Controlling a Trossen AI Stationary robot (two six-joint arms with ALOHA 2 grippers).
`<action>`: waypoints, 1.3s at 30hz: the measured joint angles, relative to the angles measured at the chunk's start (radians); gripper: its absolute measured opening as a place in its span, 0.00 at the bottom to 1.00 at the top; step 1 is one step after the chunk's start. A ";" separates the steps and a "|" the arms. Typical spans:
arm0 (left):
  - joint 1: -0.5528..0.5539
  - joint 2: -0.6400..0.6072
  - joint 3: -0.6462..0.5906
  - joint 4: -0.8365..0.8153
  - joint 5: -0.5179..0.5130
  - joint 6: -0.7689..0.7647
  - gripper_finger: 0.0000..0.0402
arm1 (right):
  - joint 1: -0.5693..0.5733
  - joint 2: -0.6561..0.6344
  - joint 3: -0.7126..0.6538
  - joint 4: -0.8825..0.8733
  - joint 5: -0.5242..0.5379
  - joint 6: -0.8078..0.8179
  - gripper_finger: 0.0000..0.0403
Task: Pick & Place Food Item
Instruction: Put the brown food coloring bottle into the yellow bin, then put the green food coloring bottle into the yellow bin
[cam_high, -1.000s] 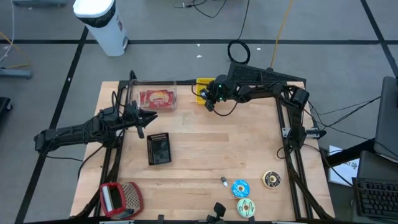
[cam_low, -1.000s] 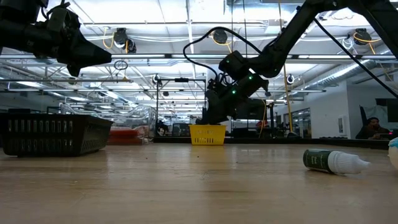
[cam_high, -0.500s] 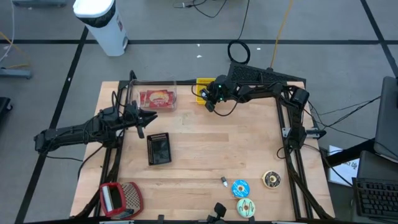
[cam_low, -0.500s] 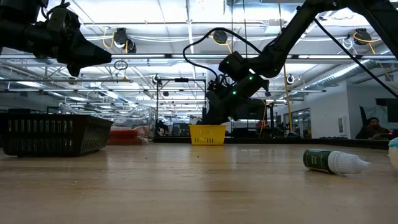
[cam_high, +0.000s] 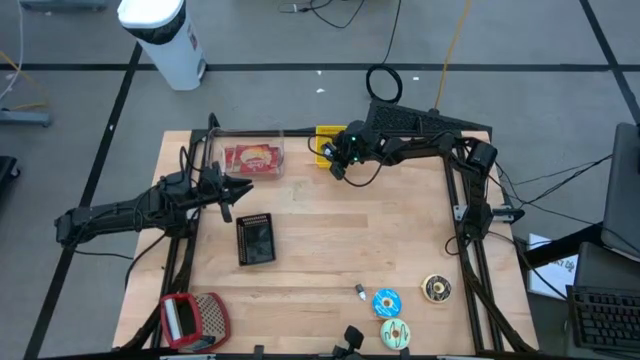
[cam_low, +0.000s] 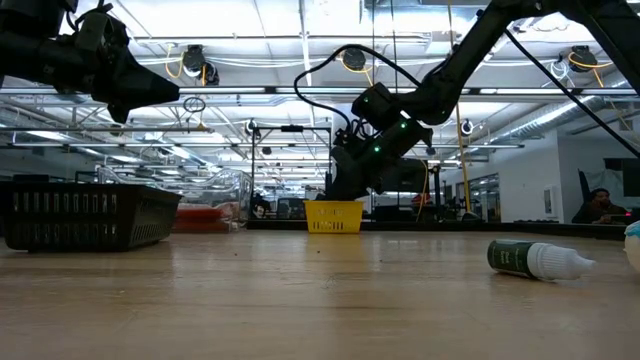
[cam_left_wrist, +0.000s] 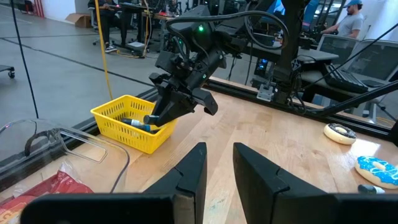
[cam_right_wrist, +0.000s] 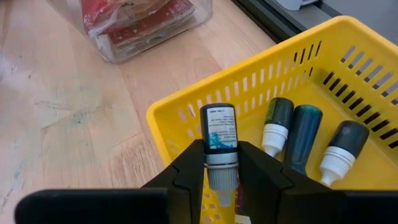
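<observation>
A small bottle of blue-green liquid with a white cap is in my right gripper, which is shut on it inside the yellow basket. The basket stands at the table's far edge, and three similar bottles lie inside it. The left wrist view shows that gripper slanting down at the basket. My left gripper hovers open over the table's left part, touching nothing. My right gripper pinches the bottle at its cap end between the two fingers. The bottle lies along the fingers, its base pointing away from the wrist. The fingers slant downward from the table's right side. The bottle is down inside the basket.
A clear tub holding a red packet stands left of the basket. A black basket sits mid-left, and a red item at the near left corner. Near the right front lie three donuts and one more bottle.
</observation>
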 joint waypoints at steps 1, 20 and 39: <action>0.000 0.000 0.000 0.000 0.000 0.000 0.20 | 0.000 0.000 0.000 0.000 0.000 0.000 0.19; 0.000 0.000 0.000 0.000 0.000 0.000 0.20 | 0.000 0.000 0.000 0.000 0.000 0.000 0.19; 0.000 0.000 0.000 0.000 0.000 0.000 0.20 | 0.001 -0.001 0.000 0.010 0.000 -0.011 0.37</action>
